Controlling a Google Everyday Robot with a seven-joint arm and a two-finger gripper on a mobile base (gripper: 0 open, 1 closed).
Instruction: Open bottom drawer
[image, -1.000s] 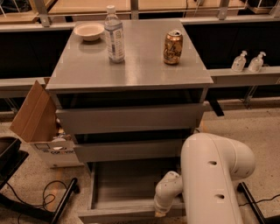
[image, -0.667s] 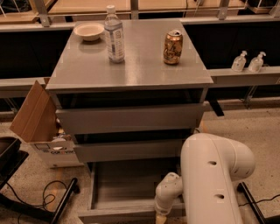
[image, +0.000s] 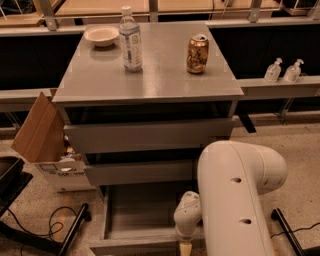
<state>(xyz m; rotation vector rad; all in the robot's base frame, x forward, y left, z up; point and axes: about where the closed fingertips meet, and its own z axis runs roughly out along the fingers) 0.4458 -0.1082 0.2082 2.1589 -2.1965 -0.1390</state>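
Status: bottom drawer (image: 142, 212) stands pulled out below the bench (image: 160, 80), grey tray exposed. The gripper (image: 185, 247) is low at its front panel, right of centre, cut off by the frame edge; can't tell its grip state.

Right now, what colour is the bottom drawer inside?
Grey: the bottom drawer shows best in camera view; pincer at its front edge.
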